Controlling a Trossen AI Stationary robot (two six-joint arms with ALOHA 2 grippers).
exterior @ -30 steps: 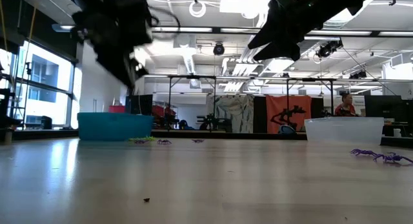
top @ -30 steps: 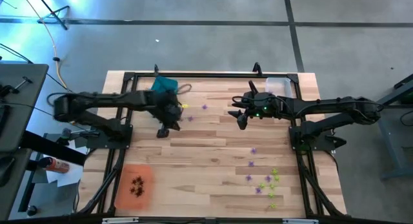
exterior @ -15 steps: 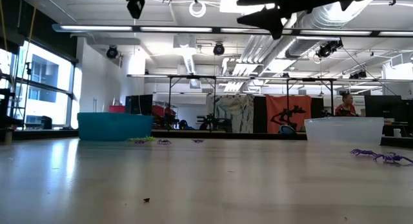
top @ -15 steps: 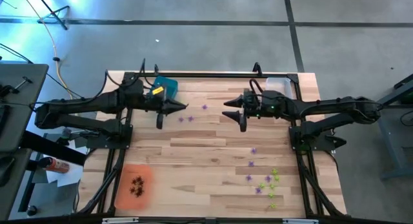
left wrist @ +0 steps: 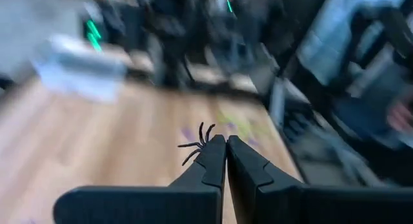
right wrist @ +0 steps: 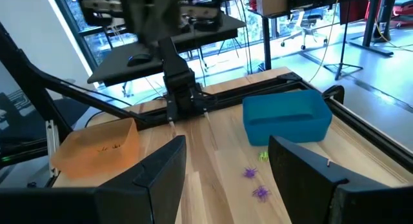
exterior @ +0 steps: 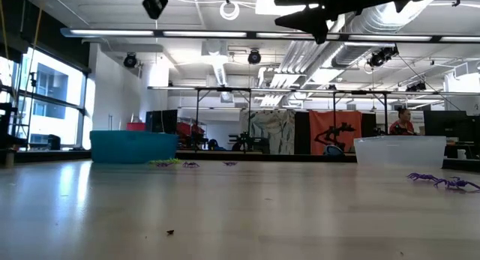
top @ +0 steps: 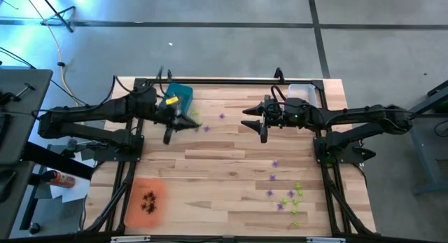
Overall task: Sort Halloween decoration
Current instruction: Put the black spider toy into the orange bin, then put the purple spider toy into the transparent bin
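Note:
My left gripper (left wrist: 226, 145) is shut on a tiny dark spider decoration (left wrist: 197, 142), high above the table's far left part (top: 187, 122), beside the teal tray (top: 179, 94). My right gripper (top: 252, 122) hangs open and holds nothing above the far middle, pointing toward the table's left; in its own view it (right wrist: 226, 179) looks over the board. Purple decorations (top: 222, 116) lie between the two grippers. More purple (top: 273, 176) and lime green ones (top: 295, 195) lie at the near right. Dark ones (top: 149, 201) sit in the orange tray (top: 145, 190). My left gripper pinches the dark spider decoration between its two fingertips; only the thin legs (left wrist: 193, 145) stick out at one side of the shut tips. The fingers point nearly level, toward the table's right. The decoration is lifted clear of the table.
A clear tray (top: 301, 93) stands at the far right corner, the teal tray at the far left, the orange tray at the near left. A black frame (top: 231, 82) runs along the table's edges. Bare wood lies in the middle (top: 217, 166).
My left gripper has risen well above the table and drawn back toward the left edge and the teal tray, tipping from pointing down to nearly level, then rolling. It has stayed shut. My right gripper has tipped up from slanting down to nearly level, still open.

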